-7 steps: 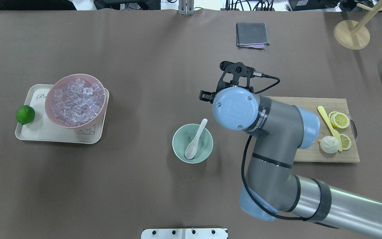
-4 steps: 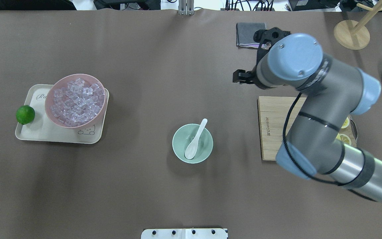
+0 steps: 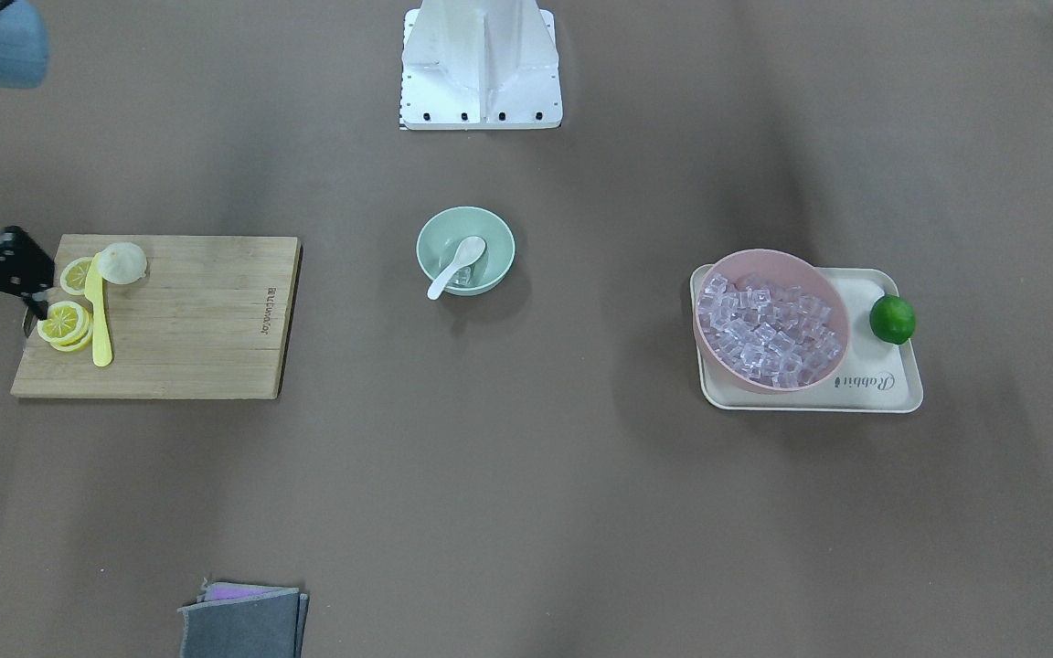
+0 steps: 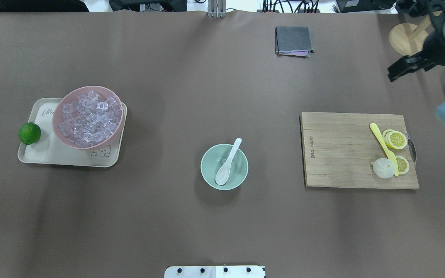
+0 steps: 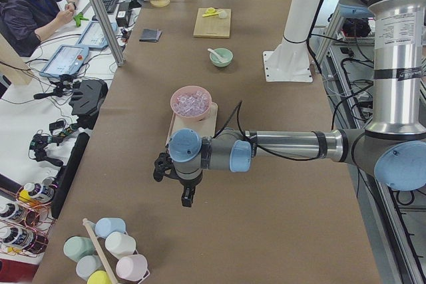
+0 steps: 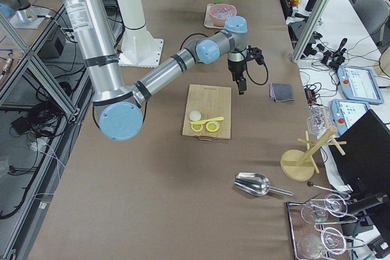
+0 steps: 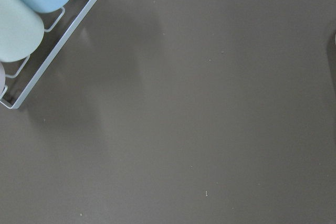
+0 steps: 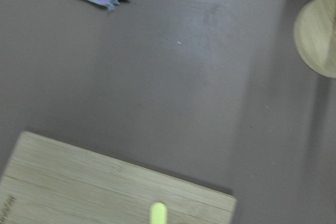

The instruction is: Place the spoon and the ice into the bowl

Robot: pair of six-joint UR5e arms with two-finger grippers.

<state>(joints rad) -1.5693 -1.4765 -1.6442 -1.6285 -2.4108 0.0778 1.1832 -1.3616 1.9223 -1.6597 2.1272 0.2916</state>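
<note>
Spoon [image 4: 228, 162]: glossy white, scoop inside mint-green bowl [image 4: 207, 172], handle over rim.

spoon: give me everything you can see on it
The spoon is a small, glossy white soup spoon, ceramic or plastic by its look, with a deep oval scoop and a short thick handle. It lies in the mint-green bowl at mid-table. The scoop is down inside and seems hollow side up. The handle leans on the rim and pokes past it, away from the robot and slightly to its right. Nothing grips it.
</note>
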